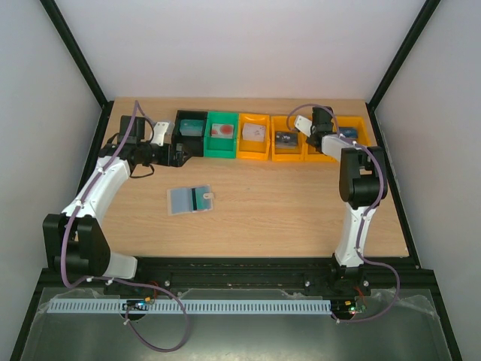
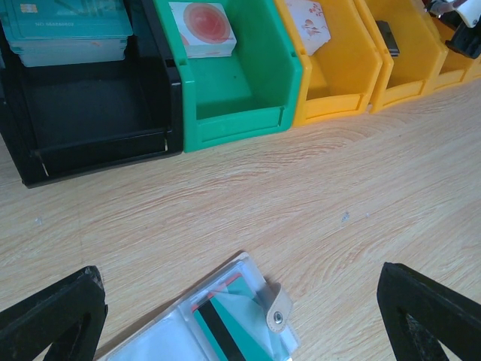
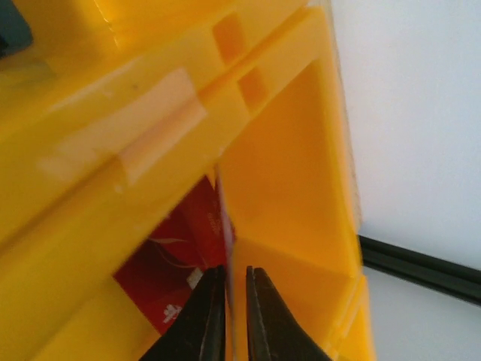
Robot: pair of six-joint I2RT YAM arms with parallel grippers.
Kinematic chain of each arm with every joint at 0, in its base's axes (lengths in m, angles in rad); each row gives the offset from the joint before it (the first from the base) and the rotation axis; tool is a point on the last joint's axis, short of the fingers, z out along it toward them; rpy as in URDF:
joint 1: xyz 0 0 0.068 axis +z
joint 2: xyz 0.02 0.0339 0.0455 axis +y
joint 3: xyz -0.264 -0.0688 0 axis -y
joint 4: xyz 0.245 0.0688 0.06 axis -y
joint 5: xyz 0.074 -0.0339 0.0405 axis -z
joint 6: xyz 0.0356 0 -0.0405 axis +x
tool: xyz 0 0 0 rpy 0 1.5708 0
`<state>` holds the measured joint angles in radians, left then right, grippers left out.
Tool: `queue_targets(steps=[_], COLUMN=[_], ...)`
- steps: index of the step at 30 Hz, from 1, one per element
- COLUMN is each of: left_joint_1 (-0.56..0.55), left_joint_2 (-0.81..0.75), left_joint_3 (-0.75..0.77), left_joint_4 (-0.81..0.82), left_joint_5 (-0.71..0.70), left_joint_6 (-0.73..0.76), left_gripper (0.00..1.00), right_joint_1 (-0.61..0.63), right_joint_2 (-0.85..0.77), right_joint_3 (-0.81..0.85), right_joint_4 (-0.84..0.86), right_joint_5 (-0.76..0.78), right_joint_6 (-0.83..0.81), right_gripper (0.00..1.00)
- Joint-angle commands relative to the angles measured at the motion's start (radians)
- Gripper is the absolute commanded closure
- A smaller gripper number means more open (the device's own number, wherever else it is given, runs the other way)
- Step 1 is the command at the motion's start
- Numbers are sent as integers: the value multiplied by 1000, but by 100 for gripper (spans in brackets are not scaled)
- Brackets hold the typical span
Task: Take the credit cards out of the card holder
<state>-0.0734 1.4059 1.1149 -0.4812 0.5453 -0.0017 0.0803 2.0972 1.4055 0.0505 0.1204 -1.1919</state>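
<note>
The card holder (image 1: 189, 199) lies open on the table, sleeve panels up. In the left wrist view a teal credit card with a black stripe (image 2: 225, 325) sits in its sleeve beside the snap tab (image 2: 276, 316). My left gripper (image 1: 179, 155) hovers by the black bin, open wide, its fingers (image 2: 52, 316) well above the table and holding nothing. My right gripper (image 3: 234, 274) hangs over an orange bin (image 3: 293, 173). Its jaws are nearly together round a thin pale credit card (image 3: 228, 218) seen edge-on. A red card (image 3: 169, 263) lies in that bin.
A row of bins stands along the back: a black bin (image 1: 189, 128) with teal cards (image 2: 64, 19), a green bin (image 1: 221, 143) with a white-and-red card (image 2: 203, 26), and several orange bins (image 1: 253, 147) holding a patterned card (image 2: 312, 22), a grey card (image 1: 284, 139) and a blue card (image 1: 349, 134).
</note>
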Motion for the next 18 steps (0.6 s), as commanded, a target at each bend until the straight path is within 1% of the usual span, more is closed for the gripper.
queue_targets(steps=[1,3,5,7,8,14,18], left_joint_1=[0,0,0,0,0,0,0], left_joint_2=[11,13,15,16,16,9,4], left_joint_3=[25,24,24,23,23,15,-1], left_joint_4=[-3,-4,-2,-2,-2,0,13], left_joint_5=[7,9,10,11,11,17,31], left_joint_6=[19,19,20,20,20,19,12], left_gripper=[0,1,0,1,1,1,1], right_joint_1=[1,1,1,1,0,-2,-11], right_joint_2=[30,22,11,-8,-16,-55,-96], right_joint_3=[6,-9,-21,-28,-30,-40,-62], right_joint_4=[35,56,70,74,74,82,110], right_joint_5=[26,36,38,28,21,16,4], right_joint_6=[-9,-12,-12,-8,-4,6,29], right_gripper=[85,73,59,48,44,32,28])
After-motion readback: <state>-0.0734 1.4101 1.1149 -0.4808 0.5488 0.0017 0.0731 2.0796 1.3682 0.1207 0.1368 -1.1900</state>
